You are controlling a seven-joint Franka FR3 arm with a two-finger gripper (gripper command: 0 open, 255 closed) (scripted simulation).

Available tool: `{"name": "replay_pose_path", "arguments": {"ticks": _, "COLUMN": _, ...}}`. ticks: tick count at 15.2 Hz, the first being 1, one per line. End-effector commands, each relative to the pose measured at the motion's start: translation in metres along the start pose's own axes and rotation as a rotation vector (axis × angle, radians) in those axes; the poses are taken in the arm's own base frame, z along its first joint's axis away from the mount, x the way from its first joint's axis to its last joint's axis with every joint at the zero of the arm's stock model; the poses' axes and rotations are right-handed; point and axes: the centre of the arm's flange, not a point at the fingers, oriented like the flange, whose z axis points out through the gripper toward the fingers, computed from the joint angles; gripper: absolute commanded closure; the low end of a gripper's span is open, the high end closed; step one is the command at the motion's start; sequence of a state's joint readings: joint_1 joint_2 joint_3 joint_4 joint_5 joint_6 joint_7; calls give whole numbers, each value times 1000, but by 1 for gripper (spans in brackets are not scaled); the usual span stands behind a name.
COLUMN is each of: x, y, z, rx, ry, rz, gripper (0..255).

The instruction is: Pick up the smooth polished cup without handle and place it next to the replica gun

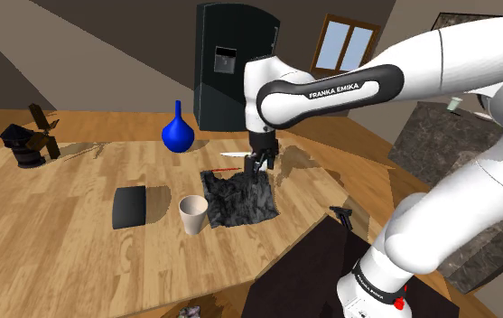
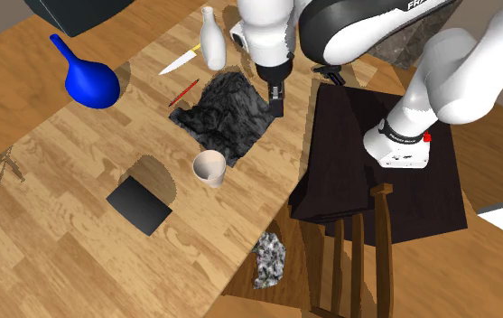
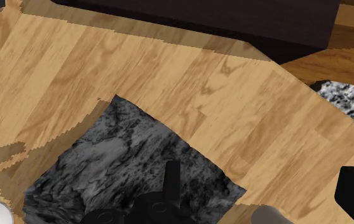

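The handleless cup (image 1: 193, 215) (image 2: 209, 168) is pale beige and stands upright on the wooden table (image 1: 69, 235), touching a corner of a dark grey crumpled cloth (image 1: 238, 197) (image 2: 225, 113) (image 3: 131, 159). In the wrist view the cup's rim (image 3: 265, 214) peeks in beside that corner. A small black gun-shaped thing (image 1: 342, 216) (image 2: 330, 71) lies at the table's edge by the stand. My gripper (image 1: 258, 168) (image 2: 278, 102) hangs open over the cloth's far side, holding nothing, well above and behind the cup.
A black flat slab (image 1: 129, 206) (image 2: 139, 204) lies beside the cup. A blue vase (image 1: 177, 133) (image 2: 91, 83), white bottle (image 2: 210, 41), knife (image 2: 180, 61) and red pen (image 2: 183, 93) sit further back. A dark object with brown blades (image 1: 31, 140) stands at the shoulder view's far left.
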State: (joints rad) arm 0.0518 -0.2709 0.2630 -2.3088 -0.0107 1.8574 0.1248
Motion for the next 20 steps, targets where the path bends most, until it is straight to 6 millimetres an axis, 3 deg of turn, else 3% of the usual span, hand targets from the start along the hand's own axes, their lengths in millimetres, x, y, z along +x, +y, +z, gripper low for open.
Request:
{"name": "replay_pose_path", "arguments": {"ticks": 1, "x": 19, "y": -18, "z": 10, "rx": -1, "ry": 6, "rz": -3, "gripper": 0}}
{"name": "replay_pose_path", "arguments": {"ticks": 20, "x": 203, "y": -156, "z": 104, "rx": -18, "ry": 38, "rz": -31, "gripper": 0}}
